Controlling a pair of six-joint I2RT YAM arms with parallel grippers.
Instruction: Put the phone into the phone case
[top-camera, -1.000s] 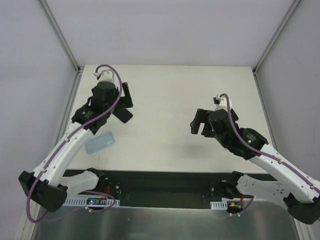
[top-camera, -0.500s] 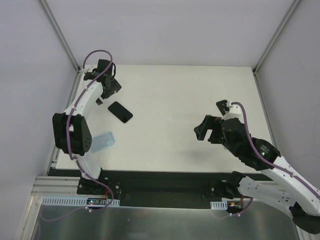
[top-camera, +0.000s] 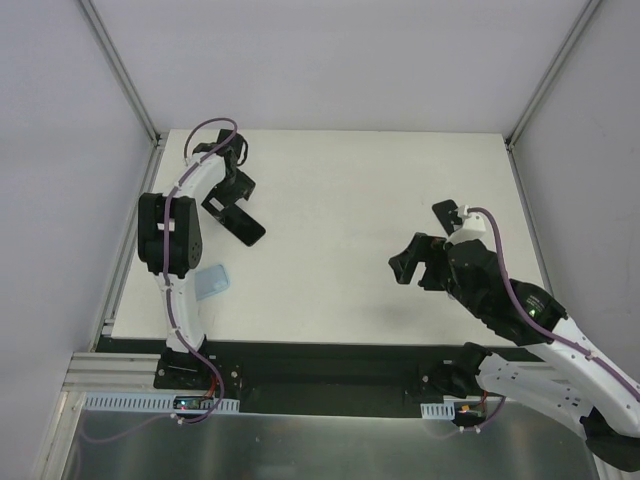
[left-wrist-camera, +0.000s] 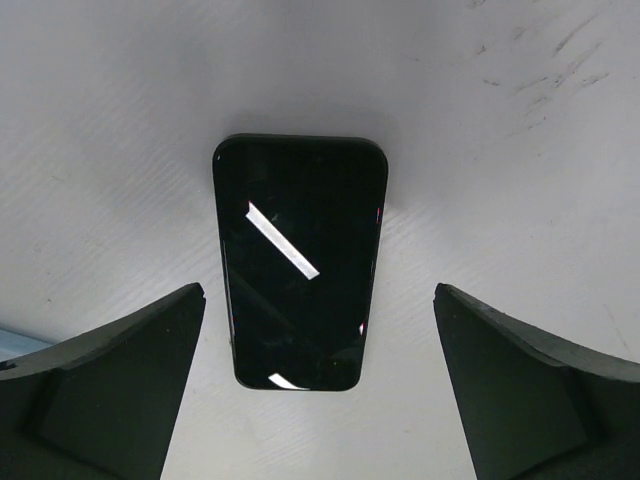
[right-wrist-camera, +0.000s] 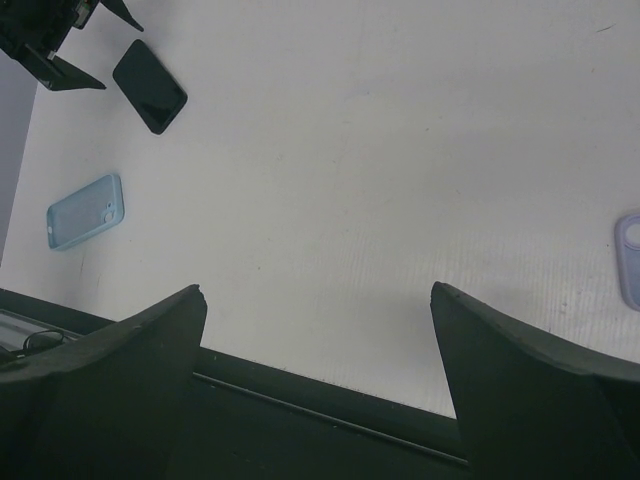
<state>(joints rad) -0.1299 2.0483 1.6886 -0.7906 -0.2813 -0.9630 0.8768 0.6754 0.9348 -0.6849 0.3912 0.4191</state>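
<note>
Hovering above the phone, the left gripper is spread wide, one finger off each long edge. It should drop straight and pinch those edges evenly. Phone lies far-left on the table, blue phone case nearer the bases; right gripper spread, empty.

The phone lies flat on the table at its far left, under the left gripper. The case lies nearer the front edge, slightly left of the phone, apart from it. The right gripper hangs over the table's right half.
</note>
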